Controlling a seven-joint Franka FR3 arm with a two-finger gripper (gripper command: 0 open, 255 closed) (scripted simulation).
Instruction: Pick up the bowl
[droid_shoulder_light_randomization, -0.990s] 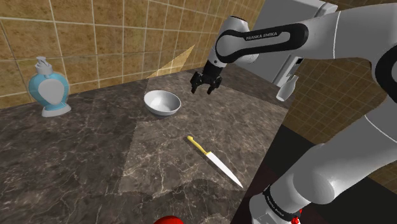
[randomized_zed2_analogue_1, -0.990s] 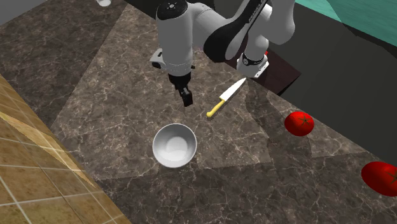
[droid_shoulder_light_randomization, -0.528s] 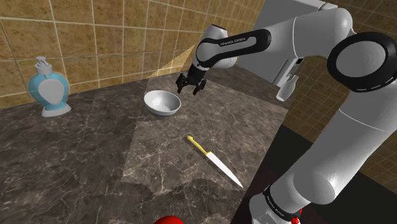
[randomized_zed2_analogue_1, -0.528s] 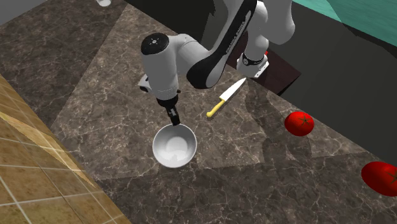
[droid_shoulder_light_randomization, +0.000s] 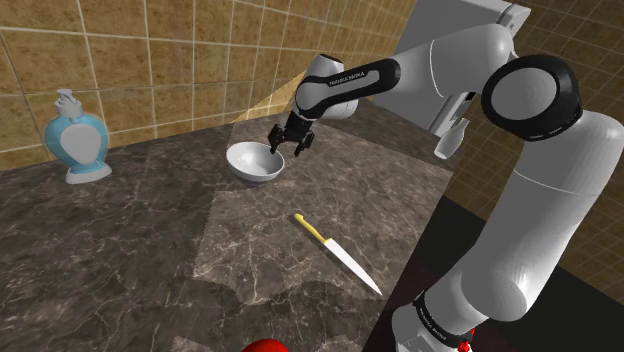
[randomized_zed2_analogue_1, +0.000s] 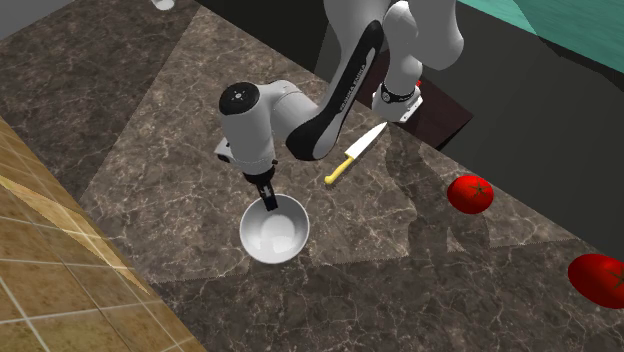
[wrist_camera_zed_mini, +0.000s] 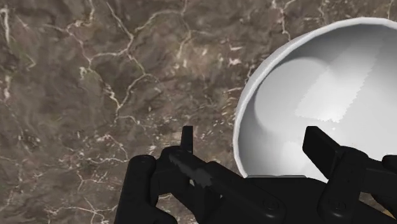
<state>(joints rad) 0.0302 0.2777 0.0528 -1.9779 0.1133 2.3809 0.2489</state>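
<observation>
I had moved the gripper across and down to the bowl; its fingers stood apart, one inside the rim, one outside.

arm: white with dark joints, climbs up from the shoulder view's lower right
elbow: big dark joint, sits high, bent pretty hard
forearm: stretches toward the shoulder view's left, sloping down a bit
wrist: turned over so the hand points more or less straight down
gripper: all black, hanging low
fingers: spread apart, not meeting
</observation>
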